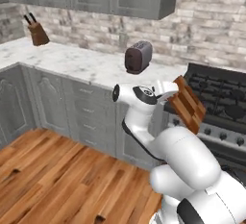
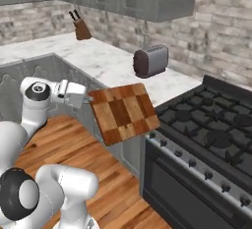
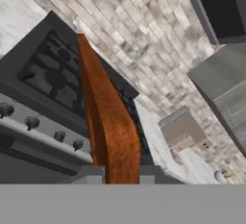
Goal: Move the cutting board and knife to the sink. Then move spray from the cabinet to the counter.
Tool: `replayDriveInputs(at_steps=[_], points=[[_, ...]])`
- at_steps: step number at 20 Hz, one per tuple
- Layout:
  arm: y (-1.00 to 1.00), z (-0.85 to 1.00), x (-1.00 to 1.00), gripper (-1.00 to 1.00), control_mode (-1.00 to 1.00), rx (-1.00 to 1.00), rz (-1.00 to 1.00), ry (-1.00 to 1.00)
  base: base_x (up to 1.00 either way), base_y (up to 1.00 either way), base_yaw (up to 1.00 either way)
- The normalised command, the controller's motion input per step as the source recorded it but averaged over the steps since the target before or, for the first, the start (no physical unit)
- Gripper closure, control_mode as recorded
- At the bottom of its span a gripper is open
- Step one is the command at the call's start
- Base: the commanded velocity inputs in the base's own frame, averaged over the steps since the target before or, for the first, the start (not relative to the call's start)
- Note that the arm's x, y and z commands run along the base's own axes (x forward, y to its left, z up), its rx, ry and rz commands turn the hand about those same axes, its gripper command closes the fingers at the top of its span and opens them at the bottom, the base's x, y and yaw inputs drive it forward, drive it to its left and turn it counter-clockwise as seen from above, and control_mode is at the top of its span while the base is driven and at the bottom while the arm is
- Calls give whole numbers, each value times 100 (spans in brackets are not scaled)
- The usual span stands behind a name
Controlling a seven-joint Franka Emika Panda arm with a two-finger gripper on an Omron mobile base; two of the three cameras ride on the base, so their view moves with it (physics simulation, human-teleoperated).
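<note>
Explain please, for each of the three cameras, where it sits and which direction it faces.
Left base view: behind the arm's left, facing the counter and toaster; arm at lower right.
Right base view: behind its right, facing the stove; arm at lower left.
Hand view: on the hand, looking along the cutting board held edge-on toward the stove.
All share cutting board and stove.

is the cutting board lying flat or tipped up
Tipped up: the cutting board hangs tilted in the air in the gripper, off the counter.
</note>
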Motion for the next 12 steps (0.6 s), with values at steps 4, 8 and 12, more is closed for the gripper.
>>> replayDriveInputs(at_steps=[4,8,12], points=[[0,0,0,100,100,0,0,0,-45,63,47],[0,0,0,100,100,0,0,0,-39,73,47],[0,0,0,100,100,0,0,0,-33,72,47]])
